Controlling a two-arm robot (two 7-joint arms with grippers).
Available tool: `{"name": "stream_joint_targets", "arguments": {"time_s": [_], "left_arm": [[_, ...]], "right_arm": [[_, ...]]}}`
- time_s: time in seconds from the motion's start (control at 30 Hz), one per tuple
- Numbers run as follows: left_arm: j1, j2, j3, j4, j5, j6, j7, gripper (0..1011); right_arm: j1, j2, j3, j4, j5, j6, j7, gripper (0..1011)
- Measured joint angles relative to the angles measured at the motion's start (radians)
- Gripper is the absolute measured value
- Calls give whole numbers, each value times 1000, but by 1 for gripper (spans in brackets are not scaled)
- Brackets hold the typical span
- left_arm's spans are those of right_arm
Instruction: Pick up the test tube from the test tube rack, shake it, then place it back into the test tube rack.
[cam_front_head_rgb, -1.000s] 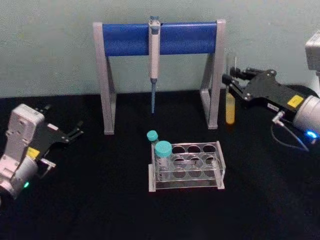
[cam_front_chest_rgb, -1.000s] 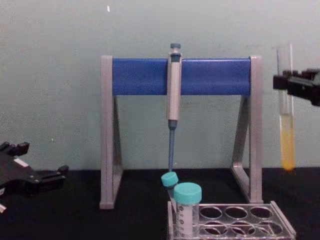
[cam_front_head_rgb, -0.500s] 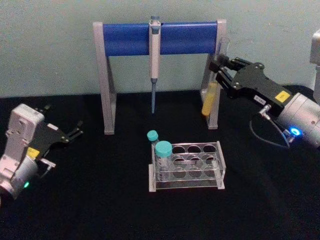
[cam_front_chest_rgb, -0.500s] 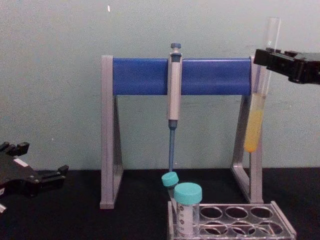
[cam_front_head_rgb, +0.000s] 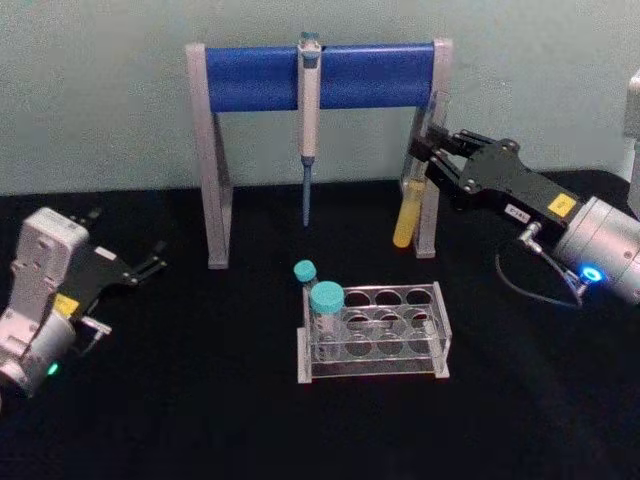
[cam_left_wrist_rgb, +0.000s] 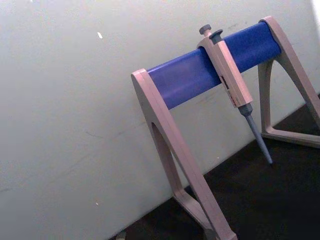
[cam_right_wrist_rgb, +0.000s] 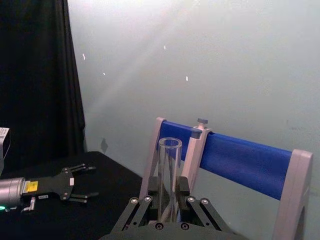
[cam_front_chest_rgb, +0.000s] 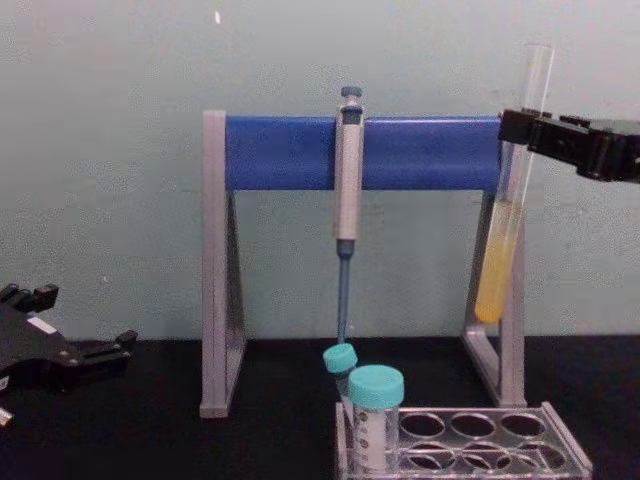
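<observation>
The black table (cam_front_head_rgb: 200, 420) carries two things directly: a tall pipette stand with grey legs and a blue crossbar (cam_front_head_rgb: 250, 78), set back against the pale wall, and a low clear plastic test tube rack (cam_front_head_rgb: 398, 309) in front of it, nearer the robot. The rack (two teal-capped tubes (cam_front_head_rgb: 325, 298) stand at its left end) lies flat, apart from the stand's feet.

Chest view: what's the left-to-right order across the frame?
Black left gripper, jaws open → grey left leg of the blue-barred pipette stand → grey hanging pipette → long clear glass test tube with yellow liquid, held by the right gripper.
</observation>
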Motion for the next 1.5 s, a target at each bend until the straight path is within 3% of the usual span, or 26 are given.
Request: {"name": "stream_joint_targets", "arguments": {"time_s": [0.53,0.97,1.5], "left_arm": [[0,0,0,0,0,0,0,1001],[0,0,0,0,0,0,0,1001],[0,0,0,0,0,0,0,1001]], "right_arm": [[6,15,-19,4,-3,-17,9,233],[2,30,-59,25,-48,-36,36,233],[16,1,-93,105,-85,-48,56,233]]}}
